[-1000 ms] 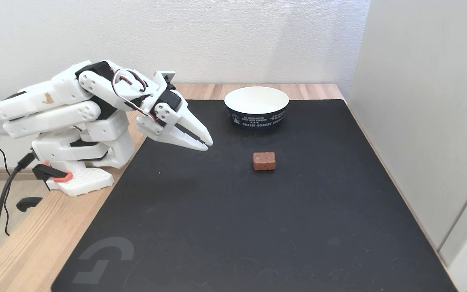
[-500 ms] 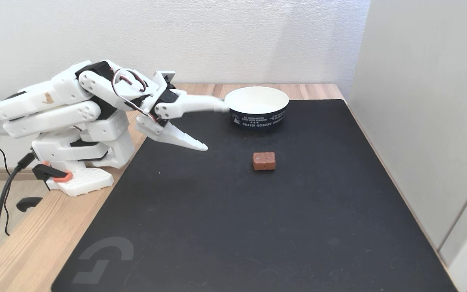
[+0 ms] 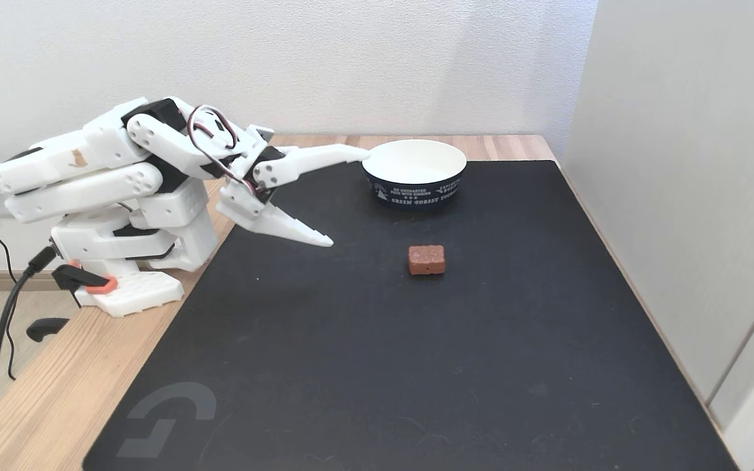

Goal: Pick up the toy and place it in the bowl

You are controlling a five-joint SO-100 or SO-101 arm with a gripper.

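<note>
The toy (image 3: 427,259), a small reddish-brown block, lies on the black mat near its middle. Behind it stands the bowl (image 3: 414,173), white inside and dark navy outside with white lettering. My white gripper (image 3: 349,198) hangs over the mat's left side, left of both, wide open with nothing in it. Its upper finger (image 3: 324,157) reaches toward the bowl's left rim; the lower finger (image 3: 292,230) points down toward the mat, well left of the toy.
The black mat (image 3: 416,366) covers most of the wooden table (image 3: 50,399). The arm's base (image 3: 128,288) is clamped at the left edge, with black cables hanging beside it. A pale wall panel (image 3: 684,196) borders the mat on the right.
The gripper went from nearly shut to wide open, its upper finger swinging up toward the bowl's rim. The wrist has turned slightly. Toy and bowl have not moved.
</note>
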